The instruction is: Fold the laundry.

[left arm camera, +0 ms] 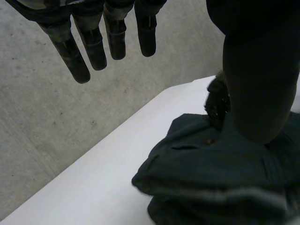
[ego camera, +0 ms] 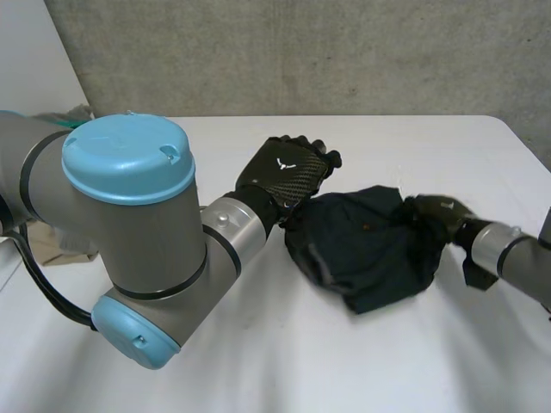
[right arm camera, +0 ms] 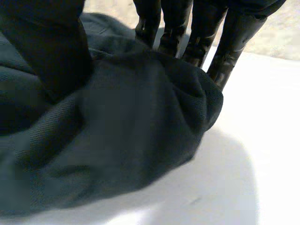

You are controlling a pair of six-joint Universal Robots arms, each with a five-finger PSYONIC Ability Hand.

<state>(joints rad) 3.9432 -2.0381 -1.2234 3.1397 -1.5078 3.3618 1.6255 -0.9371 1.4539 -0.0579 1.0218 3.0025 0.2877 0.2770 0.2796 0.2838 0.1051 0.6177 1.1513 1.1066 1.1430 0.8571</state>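
Cloth point(ego camera: 366, 249): one dark blue-green garment, bunched in a low rumpled heap on the white table point(ego camera: 258, 361). Not flat and not folded square. Thick rolled folds run along its near side, and the edges are tucked under in places. There is a small brownish speck near the top of the heap; I can't tell what it is. The weave looks heavy, with a fine twill grain in the right wrist view.

Left hand point(ego camera: 288, 172): just off the cloth's far left corner, above the table. In the left wrist view its fingers point(left arm camera: 96, 47) hang straight and a little apart, clear of the cloth point(left arm camera: 211, 178), with nothing in them. The thumb stands apart from them, over the heap. The bare table point(left arm camera: 108, 168) runs beside the cloth's edge.

Right hand point(ego camera: 439, 215): at the cloth's right edge, on the side opposite the left hand. In the right wrist view its fingers point(right arm camera: 229, 42) go down behind a raised ridge of cloth point(right arm camera: 117, 140), with the thumb planted on the nearer side of that ridge. The fold is pinched between them. The cloth bulges up and outward from that pinch onto the table point(right arm camera: 253, 140).

The left arm's big grey joint with its light-blue cap sits left of the cloth, close to the camera.
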